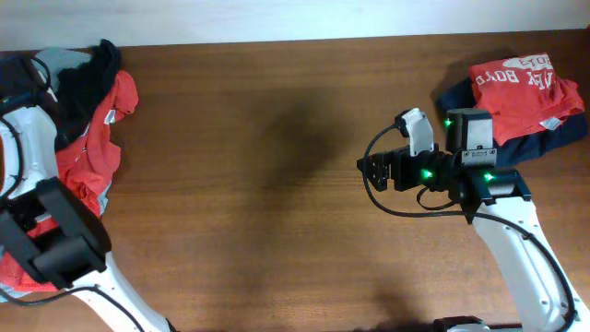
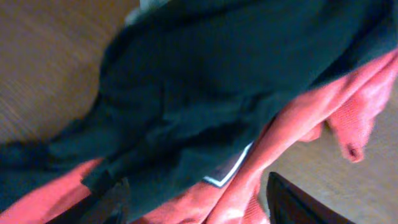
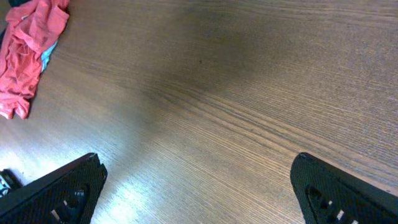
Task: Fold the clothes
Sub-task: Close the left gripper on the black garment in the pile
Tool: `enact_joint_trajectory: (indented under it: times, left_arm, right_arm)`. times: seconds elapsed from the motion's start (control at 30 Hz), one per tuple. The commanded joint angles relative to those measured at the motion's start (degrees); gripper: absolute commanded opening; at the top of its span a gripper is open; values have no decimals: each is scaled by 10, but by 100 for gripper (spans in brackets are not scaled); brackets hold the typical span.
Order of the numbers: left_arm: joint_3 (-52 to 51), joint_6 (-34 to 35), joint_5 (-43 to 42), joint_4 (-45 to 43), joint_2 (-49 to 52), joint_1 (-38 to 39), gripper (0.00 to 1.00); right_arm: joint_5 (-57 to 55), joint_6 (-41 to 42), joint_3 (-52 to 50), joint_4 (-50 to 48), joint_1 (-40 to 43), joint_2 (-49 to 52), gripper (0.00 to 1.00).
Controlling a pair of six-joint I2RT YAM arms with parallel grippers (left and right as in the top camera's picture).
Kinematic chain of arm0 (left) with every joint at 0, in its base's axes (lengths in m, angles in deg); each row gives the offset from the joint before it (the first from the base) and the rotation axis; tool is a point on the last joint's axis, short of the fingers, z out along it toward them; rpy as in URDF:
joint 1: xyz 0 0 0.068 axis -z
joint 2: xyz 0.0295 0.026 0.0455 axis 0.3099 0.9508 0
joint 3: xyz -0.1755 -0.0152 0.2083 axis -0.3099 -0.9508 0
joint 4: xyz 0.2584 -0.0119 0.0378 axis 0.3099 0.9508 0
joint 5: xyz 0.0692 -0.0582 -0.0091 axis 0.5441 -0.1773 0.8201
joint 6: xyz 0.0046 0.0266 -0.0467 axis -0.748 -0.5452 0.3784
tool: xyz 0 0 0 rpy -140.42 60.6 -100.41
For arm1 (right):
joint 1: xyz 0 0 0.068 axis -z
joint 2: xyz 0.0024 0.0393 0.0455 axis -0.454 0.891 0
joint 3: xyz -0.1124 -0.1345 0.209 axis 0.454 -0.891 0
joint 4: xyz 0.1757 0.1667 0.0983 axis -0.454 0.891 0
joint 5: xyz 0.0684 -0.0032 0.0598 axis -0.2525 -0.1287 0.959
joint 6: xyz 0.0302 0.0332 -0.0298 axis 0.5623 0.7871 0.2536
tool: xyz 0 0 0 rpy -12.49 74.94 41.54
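Task status: partly complete. One folded stack of a red printed shirt on a navy garment point(image 1: 521, 81) lies far right. A crumpled pile of red and black clothes point(image 1: 92, 138) remains unfolded at left. The left gripper point(image 2: 198, 193) is spread over the pile; the right gripper point(image 3: 196, 163) is spread and empty over the brown wooden table point(image 1: 267, 138)

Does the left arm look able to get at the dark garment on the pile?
Probably yes: the left hand hangs open close over the dark garment, and nothing shows between them.

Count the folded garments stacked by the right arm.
2: a red lettered shirt on top, and a navy garment under it with its edges showing. Others may be hidden between them.
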Motion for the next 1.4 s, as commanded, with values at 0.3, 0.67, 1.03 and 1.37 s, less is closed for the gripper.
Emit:
enact_joint_trajectory:
  times: [0.3, 0.67, 1.03, 1.37]
  left_arm:
    - [7, 6, 2, 24, 12, -7, 75]
    - [7, 6, 27, 14, 12, -21, 95]
    - [7, 6, -32, 7, 47, -19, 91]
    - [12, 6, -33, -4, 69, -18, 43]
  right_arm:
    - [-3, -19, 13, 11, -5, 2, 99]
    - [-3, -21, 13, 10, -5, 2, 99]
    - [-3, -20, 13, 7, -5, 2, 99]
    - [-3, -20, 13, 7, -5, 2, 99]
